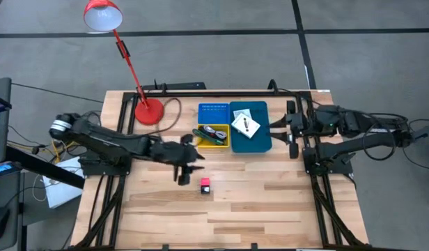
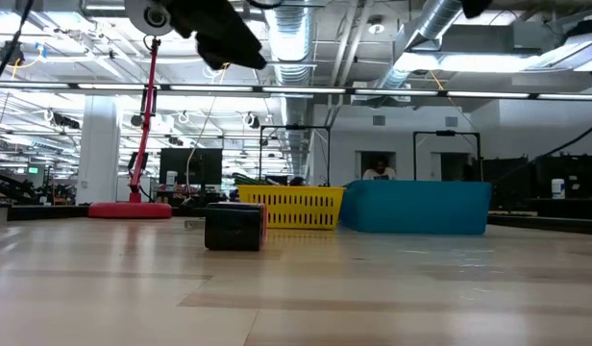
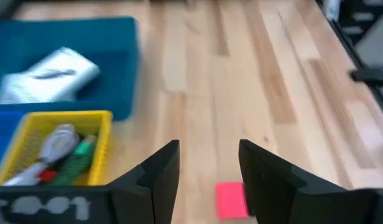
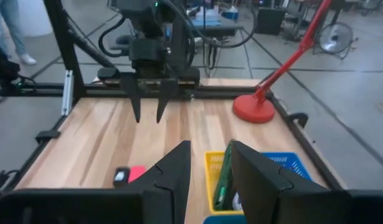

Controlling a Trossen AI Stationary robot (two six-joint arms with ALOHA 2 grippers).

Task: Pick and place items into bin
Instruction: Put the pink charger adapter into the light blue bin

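Above the tabletop (image 1: 270,209), left gripper (image 1: 189,164) hangs mid-air with fingers apart, holding nothing; the wrist view shows a clear gap between the two dark fingers (image 3: 159,177). Red-pink block (image 1: 205,185) sits on bare wood just beside and in front of that gripper, not touching it; in the wrist view it shows below the finger gap (image 3: 230,200), and in the low view it reads as a dark cube with a pink edge (image 2: 235,227), standing flat. Yellow basket (image 1: 225,144) sits behind the block, touching the blue bin (image 1: 262,141) on its right; a blue perforated basket stands behind the yellow basket. Yellow basket holds the green-handled tool (image 3: 79,157) plus a grey item and something with red on it, too jumbled to separate. Blue bin holds the white packet (image 1: 246,124) with black print, lying tilted on the bin floor. Red lamp (image 1: 147,110) has its base at the back-left of the tabletop, head out past the edge. Right gripper (image 1: 274,123) waits at the bin's right rim, fingers apart, empty; its wrist view confirms the gap between the fingers (image 4: 174,168). Low view shows a person far off in the room behind the bin.
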